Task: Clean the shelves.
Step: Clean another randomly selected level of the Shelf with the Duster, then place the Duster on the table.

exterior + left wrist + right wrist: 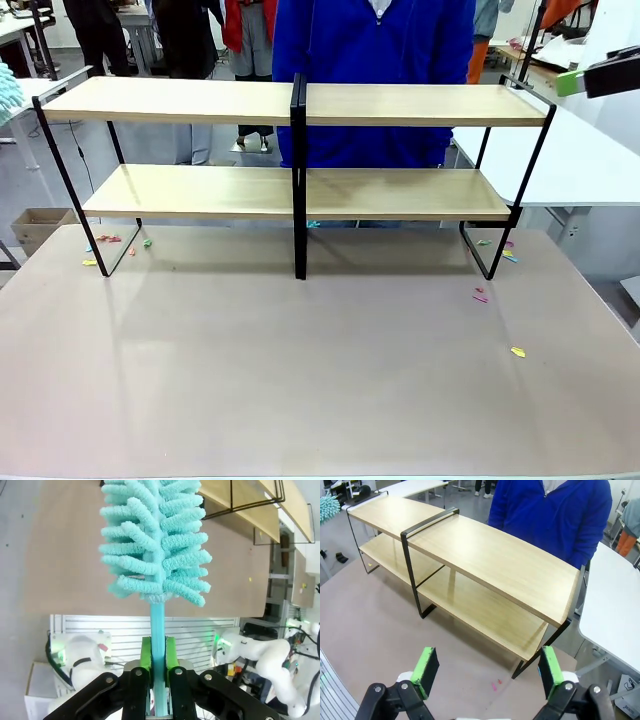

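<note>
Shelves: the shelves (300,190) stand across the far half of the brown table (300,380), two light-wood boards in a black frame with a centre post; both boards look bare.
Left gripper: the left gripper (155,670) is closed on the stem of a turquoise duster (155,545), green pads pressed to either side of the handle. The fluffy head projects forward past the fingers, so the arm can reach a board without the gripper touching the wood.
Duster position: its head is raised off the table at the robot's left, beside the left end of the upper board, apart from it.
Right gripper: the right gripper (490,672) is spread wide and holds nothing; it hangs above the table near the right end of the shelves, clear of the duster's likely path.
Debris: small coloured scraps (480,296) lie on the table around the frame's feet.
Person: a person in a blue top (375,60) stands directly behind the shelves.
Task stage: judged as end of wiping; no contact now.
</note>
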Tool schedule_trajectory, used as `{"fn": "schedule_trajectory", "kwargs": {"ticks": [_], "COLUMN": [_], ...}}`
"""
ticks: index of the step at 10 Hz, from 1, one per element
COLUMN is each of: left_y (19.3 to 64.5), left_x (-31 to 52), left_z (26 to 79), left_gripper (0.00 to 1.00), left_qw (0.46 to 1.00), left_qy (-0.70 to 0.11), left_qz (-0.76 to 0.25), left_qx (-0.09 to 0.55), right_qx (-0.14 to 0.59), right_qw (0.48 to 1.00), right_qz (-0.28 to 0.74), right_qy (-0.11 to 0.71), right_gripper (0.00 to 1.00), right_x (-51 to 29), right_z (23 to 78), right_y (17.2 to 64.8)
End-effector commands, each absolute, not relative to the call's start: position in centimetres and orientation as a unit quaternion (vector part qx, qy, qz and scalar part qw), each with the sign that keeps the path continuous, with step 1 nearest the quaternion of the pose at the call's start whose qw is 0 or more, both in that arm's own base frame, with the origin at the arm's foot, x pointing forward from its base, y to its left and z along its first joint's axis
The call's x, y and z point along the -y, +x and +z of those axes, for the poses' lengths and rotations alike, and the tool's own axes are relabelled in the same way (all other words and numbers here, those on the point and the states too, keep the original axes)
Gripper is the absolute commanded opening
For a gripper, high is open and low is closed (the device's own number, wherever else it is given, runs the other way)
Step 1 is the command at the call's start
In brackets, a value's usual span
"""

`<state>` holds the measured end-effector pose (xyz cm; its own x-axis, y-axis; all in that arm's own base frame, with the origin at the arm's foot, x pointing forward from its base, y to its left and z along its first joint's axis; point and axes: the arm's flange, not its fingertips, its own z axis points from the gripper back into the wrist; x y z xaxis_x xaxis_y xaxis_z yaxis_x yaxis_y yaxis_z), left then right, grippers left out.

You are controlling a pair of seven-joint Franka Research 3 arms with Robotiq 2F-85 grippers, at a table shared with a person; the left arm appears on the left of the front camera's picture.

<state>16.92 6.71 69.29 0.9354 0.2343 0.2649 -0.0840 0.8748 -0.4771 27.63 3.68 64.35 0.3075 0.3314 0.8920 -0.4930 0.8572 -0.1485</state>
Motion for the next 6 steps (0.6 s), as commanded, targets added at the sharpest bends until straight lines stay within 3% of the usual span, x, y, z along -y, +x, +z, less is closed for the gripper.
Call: {"fn": "schedule_trajectory", "kwargs": {"ticks": [1, 6], "left_y": [16.68, 16.68], "left_x": [-7.21, -7.21], "left_z": [69.87, 69.87], "left_gripper": [0.12, 0.12], "left_qw": [0.954, 0.954], "left_qy": [-0.236, -0.236], "left_qz": [0.093, 0.093], "left_qx": [0.159, 0.159], "right_qx": [0.53, 0.53], "right_qw": [0.805, 0.805], "right_qz": [0.254, 0.254], "right_qy": [0.078, 0.078], "right_gripper": [1.0, 1.0], "right_x": [-3.61, -3.61], "right_z": [64.38, 64.38], "right_y": [27.69, 27.69]}}
